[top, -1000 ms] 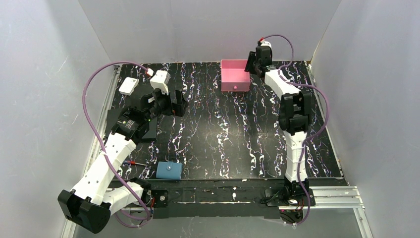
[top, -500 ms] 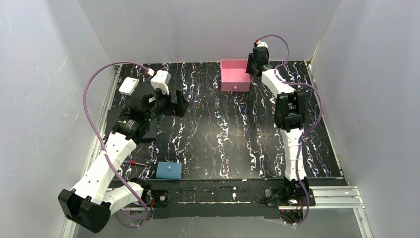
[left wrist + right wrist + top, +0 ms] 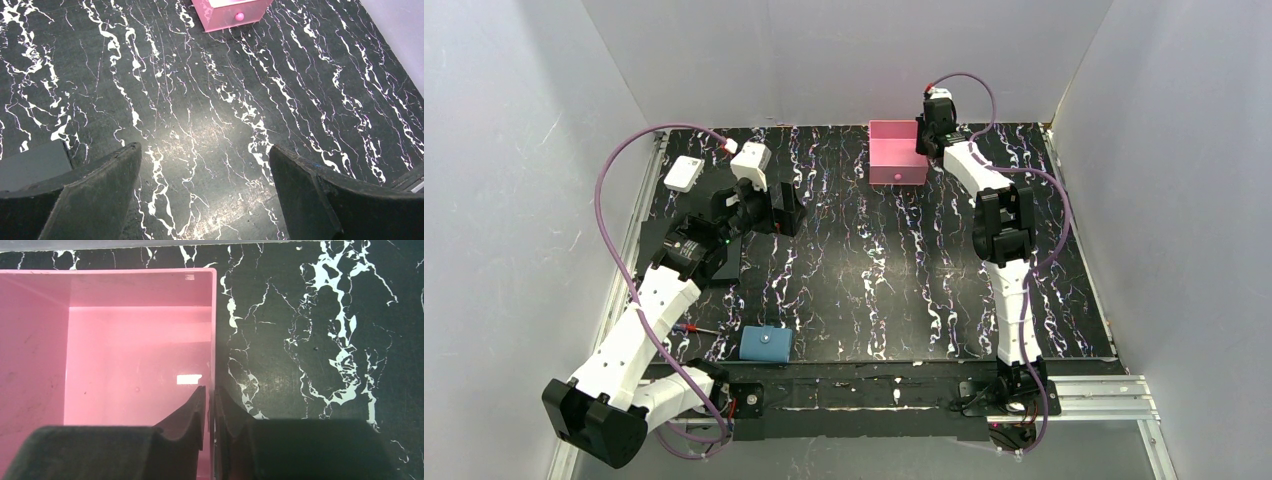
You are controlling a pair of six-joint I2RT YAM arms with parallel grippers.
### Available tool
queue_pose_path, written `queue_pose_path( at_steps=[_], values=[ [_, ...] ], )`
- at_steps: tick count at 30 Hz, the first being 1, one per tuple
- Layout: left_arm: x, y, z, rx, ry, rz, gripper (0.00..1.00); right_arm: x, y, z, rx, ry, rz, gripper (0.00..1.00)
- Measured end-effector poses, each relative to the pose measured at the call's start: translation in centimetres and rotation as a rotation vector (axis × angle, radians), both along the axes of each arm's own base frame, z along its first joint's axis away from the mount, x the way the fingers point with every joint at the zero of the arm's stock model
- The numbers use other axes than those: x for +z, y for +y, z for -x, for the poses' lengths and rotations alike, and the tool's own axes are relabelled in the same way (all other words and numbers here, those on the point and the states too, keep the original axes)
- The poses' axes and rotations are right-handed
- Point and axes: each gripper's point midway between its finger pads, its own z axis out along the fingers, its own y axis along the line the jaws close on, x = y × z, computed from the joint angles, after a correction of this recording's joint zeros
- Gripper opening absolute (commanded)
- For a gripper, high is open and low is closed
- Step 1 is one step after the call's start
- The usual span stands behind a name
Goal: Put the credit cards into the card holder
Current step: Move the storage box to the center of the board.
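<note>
The teal-blue card holder [image 3: 765, 343] lies shut, snap button up, near the table's front edge on the left. No credit cards show in any view. My left gripper [image 3: 774, 211] hovers over the table's left middle, far behind the card holder. In the left wrist view it [image 3: 205, 150] is wide open and empty over bare tabletop. My right gripper [image 3: 927, 140] is at the back, at the pink tray [image 3: 894, 150]. In the right wrist view it [image 3: 210, 392] is shut on the tray's right wall [image 3: 213, 340], one finger inside and one outside.
A dark flat slab [image 3: 725, 262] lies under my left arm; its corner shows in the left wrist view [image 3: 32, 162]. A white box [image 3: 683, 173] sits at the back left. A small red-handled tool [image 3: 690, 328] lies left of the card holder. Grey walls enclose the table.
My right gripper has come down onto the pink tray's right wall. The left arm, the tray and the card holder have hardly moved.
</note>
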Motion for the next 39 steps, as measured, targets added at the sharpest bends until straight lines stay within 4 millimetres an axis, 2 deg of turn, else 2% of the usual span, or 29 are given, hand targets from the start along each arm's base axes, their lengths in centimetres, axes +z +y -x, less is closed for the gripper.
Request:
queue_pose_path(
  at_steps=[8, 11, 17, 24, 30, 39],
  values=[
    [0.0, -0.2, 0.1, -0.008, 0.002, 0.007, 0.99, -0.2, -0.2, 0.1, 0.000, 0.002, 0.024, 0.06],
    [0.1, -0.2, 0.1, -0.009, 0.001, 0.008, 0.99, -0.2, -0.2, 0.2, 0.000, 0.001, 0.031, 0.06],
    [0.0, -0.3, 0.0, -0.011, 0.003, 0.012, 0.99, -0.2, -0.4, 2.2, -0.020, 0.024, 0.067, 0.05],
    [-0.2, -0.6, -0.2, -0.015, 0.011, 0.017, 0.99, -0.3, -0.5, 7.4, -0.074, 0.078, 0.107, 0.03],
    [-0.7, -0.8, -0.3, -0.021, 0.029, 0.019, 0.99, -0.5, -0.6, 13.1, -0.123, 0.120, 0.106, 0.04],
    [-1.4, -1.1, -0.5, -0.026, 0.054, 0.017, 0.99, 0.5, -3.5, 20.7, -0.232, 0.160, 0.083, 0.05]
  ],
)
